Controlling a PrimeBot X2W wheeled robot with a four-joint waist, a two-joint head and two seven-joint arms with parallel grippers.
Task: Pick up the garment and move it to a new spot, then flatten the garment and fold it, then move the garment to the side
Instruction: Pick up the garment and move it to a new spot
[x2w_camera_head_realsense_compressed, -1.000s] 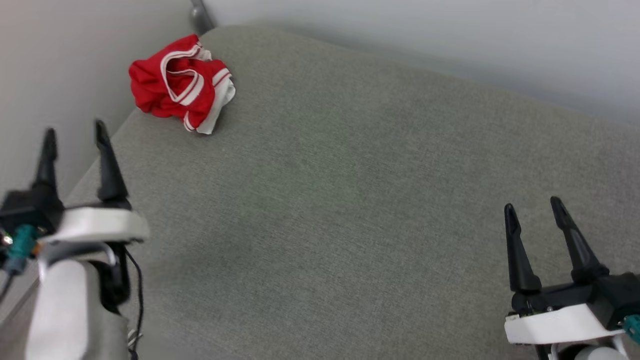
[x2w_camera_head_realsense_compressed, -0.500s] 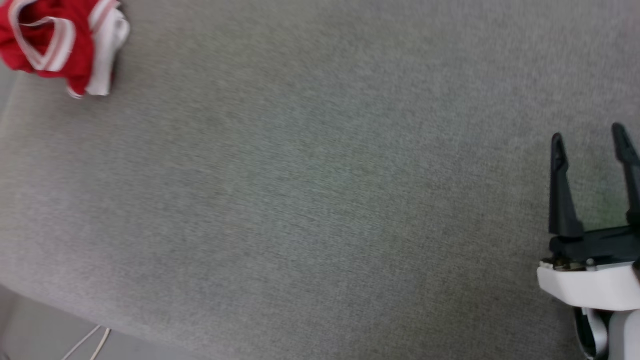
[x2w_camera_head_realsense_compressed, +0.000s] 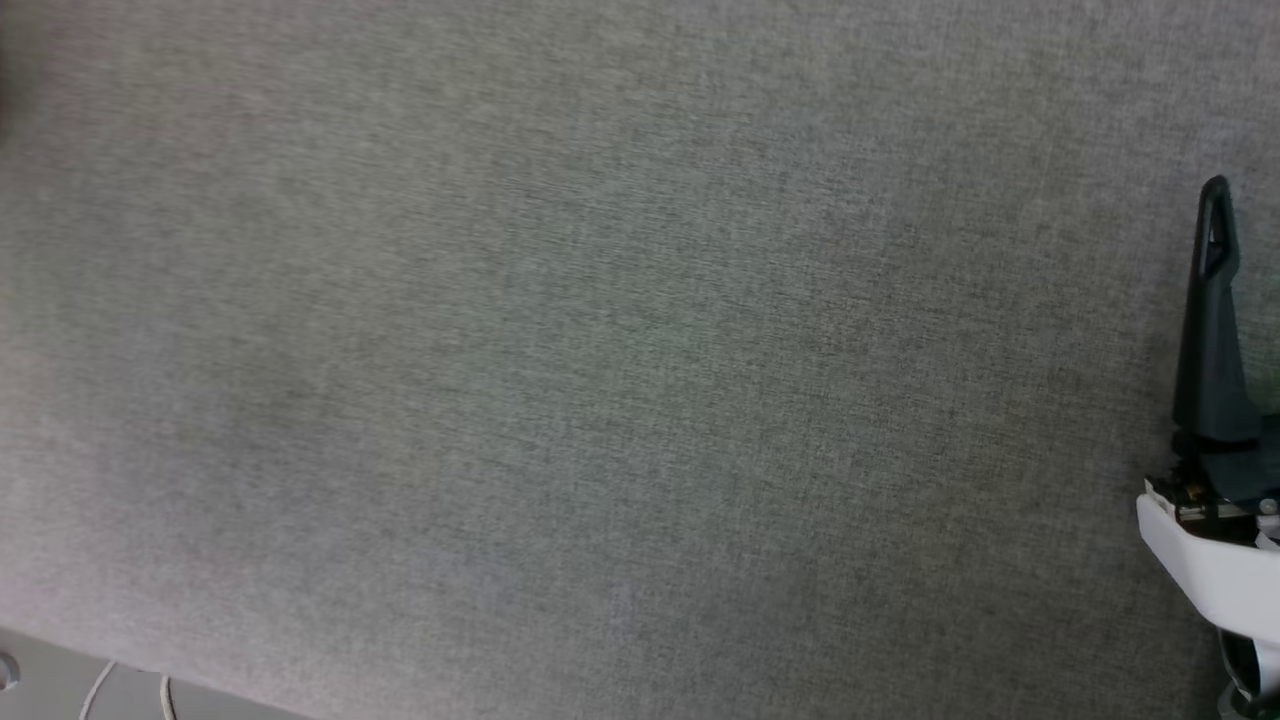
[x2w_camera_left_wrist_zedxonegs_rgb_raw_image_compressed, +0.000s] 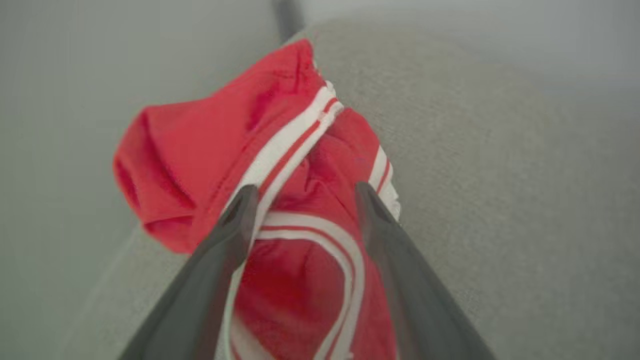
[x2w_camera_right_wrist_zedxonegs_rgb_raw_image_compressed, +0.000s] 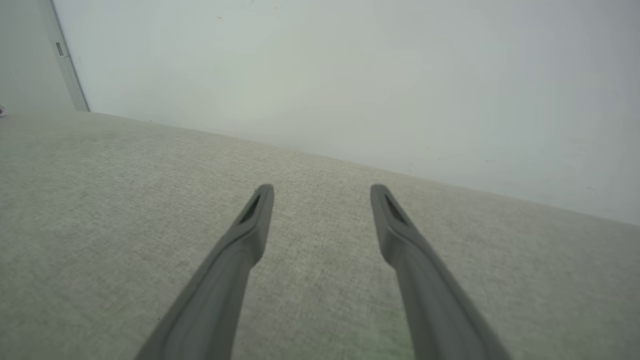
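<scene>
The robot is working at a broad grey fabric-covered surface (x2w_camera_head_realsense_compressed: 600, 350) with pale walls (x2w_camera_right_wrist_zedxonegs_rgb_raw_image_compressed: 350, 75) behind it.

In the left wrist view, the garment (x2w_camera_left_wrist_zedxonegs_rgb_raw_image_compressed: 200, 150) is lying crumpled in a loose heap. It is red cloth with white and red striped trim curling through it, and no print is showing. It is sitting close to the edge of the surface, near a corner where a dark post is rising between the walls.

The left tool (x2w_camera_left_wrist_zedxonegs_rgb_raw_image_compressed: 305, 190) is released, with its two dark fingers spread wide. They are pointing straight at the heap, and the striped trim is showing between them. Whether the fingertips are touching the cloth cannot be told.

In the right wrist view, the right tool (x2w_camera_right_wrist_zedxonegs_rgb_raw_image_compressed: 322, 190) is also released and is holding nothing. It is hovering over bare grey surface. In the head view, one of its fingers (x2w_camera_head_realsense_compressed: 1212, 330) is showing at the right edge above a white wrist housing.

The task appears to be at its very beginning. The garment is not yet grasped, and the approach for the pick looks nearly complete. Lifting it, moving it to a new spot, flattening it, folding it and setting it aside all remain to be done.
</scene>
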